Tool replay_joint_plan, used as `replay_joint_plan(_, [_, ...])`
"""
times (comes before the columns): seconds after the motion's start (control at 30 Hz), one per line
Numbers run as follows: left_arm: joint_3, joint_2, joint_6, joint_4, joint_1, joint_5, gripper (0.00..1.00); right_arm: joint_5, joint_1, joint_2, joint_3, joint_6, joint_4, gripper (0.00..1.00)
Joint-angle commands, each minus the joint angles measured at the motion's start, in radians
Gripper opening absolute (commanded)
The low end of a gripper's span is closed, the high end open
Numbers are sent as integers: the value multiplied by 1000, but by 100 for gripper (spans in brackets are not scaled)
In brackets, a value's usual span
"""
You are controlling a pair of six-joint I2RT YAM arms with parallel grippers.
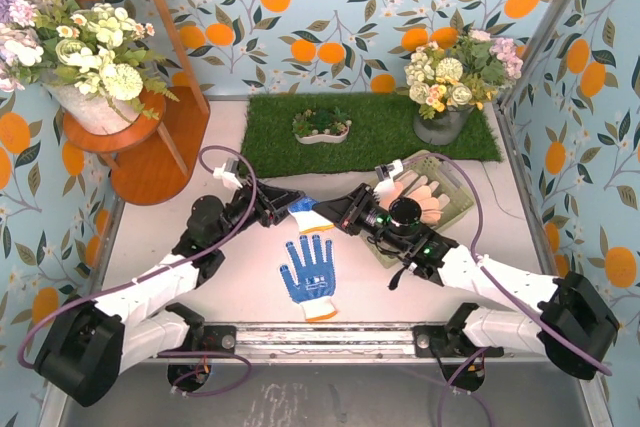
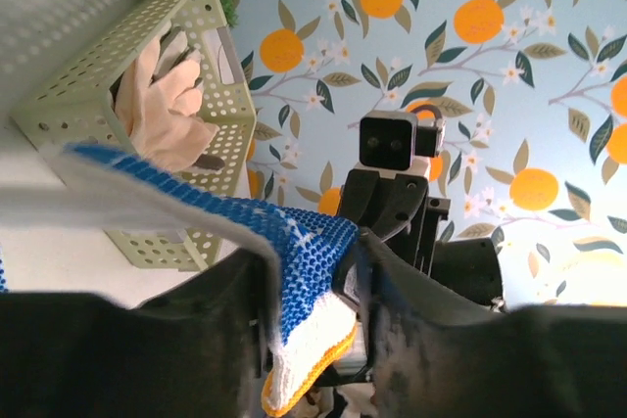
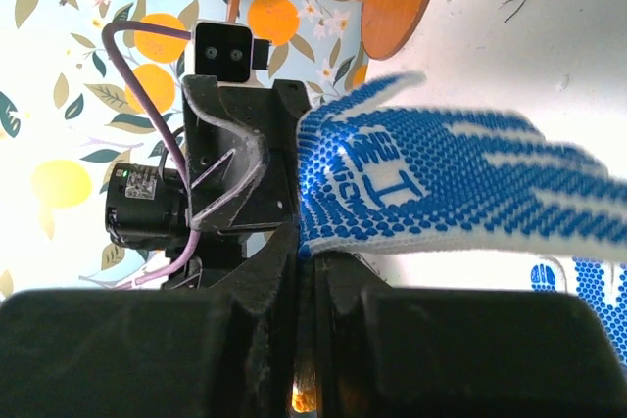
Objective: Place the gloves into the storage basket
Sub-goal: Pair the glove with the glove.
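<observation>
Glove (image 3: 460,183); printed emblem (image 3: 380,168) unreadable

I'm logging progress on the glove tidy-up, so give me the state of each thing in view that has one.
held blue glove: off the table, gripped by the right hand.
second blue glove: flat on the table, untouched.
peach glove: lying in the basket.
storage basket: upright, partly filled.
left hand: closing on the held blue glove's blue part.
right hand: shut on the held blue glove.
</observation>
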Motion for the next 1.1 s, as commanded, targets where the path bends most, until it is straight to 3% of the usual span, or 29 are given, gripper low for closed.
replay_joint_plan(0.0, [-4, -43, 47, -2, -1, -86, 34, -7, 7, 19, 1, 9, 59, 0])
replay_joint_plan(0.27, [23, -43, 183, -184, -1, -112, 0, 23, 20, 109, 48, -76, -20, 0])
replay_joint_plan(0.5, [70, 4, 297, -280, 2, -124, 0, 34, 26, 214, 90, -148, -30, 0])
replay_joint_plan(0.8, [125, 77, 416, -239, 25, -114, 0, 54, 26, 264, 132, -260, -11, 0])
replay_joint_plan(1.07, [60, 180, 412, -213, 25, -45, 0, 127, 69, 277, 100, -278, -164, 0])
